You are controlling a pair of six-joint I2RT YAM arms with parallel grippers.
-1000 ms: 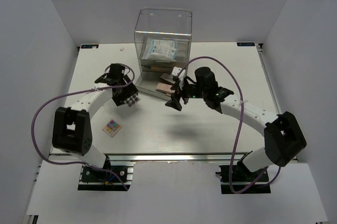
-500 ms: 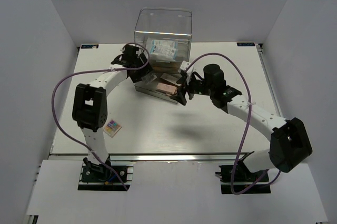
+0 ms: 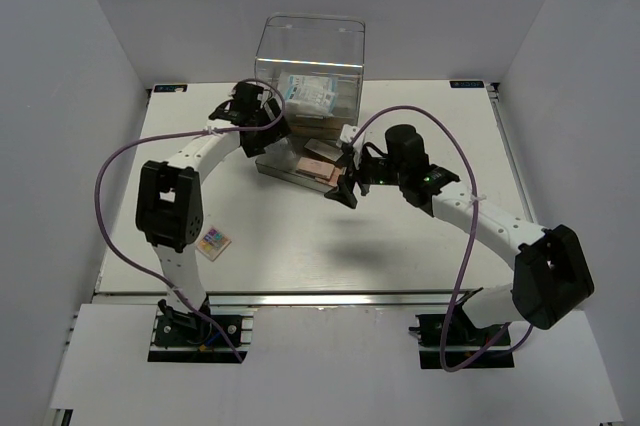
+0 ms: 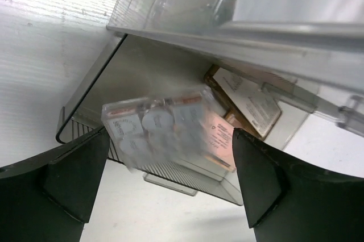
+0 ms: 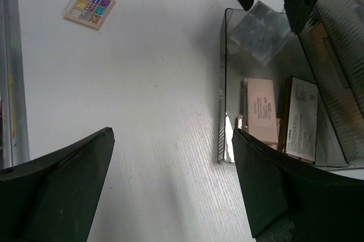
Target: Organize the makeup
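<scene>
The white palette of round pans (image 4: 154, 129) is blurred, over the pulled-out clear drawer (image 4: 170, 178) between my left gripper's (image 4: 170, 134) wide-open jaws, touching neither. In the right wrist view it (image 5: 259, 33) is in the drawer's far end under the left gripper. Peach palettes (image 5: 260, 111) lie in the drawer beside it. The multicoloured palette (image 3: 212, 241) lies on the table at the left and also shows in the right wrist view (image 5: 89, 7). My right gripper (image 3: 345, 188) is open and empty over the table by the drawer's front corner. A white-blue packet (image 3: 308, 96) sits higher in the box. No bottles show.
The tall clear acrylic drawer box (image 3: 310, 61) stands at the back centre with its bottom drawer (image 3: 285, 168) pulled forward. White walls close in the table on three sides. Purple cables loop from both arms.
My left arm swung from the table's left to the drawer with the white palette and let it go there. My right gripper drew back slightly from the drawer.
</scene>
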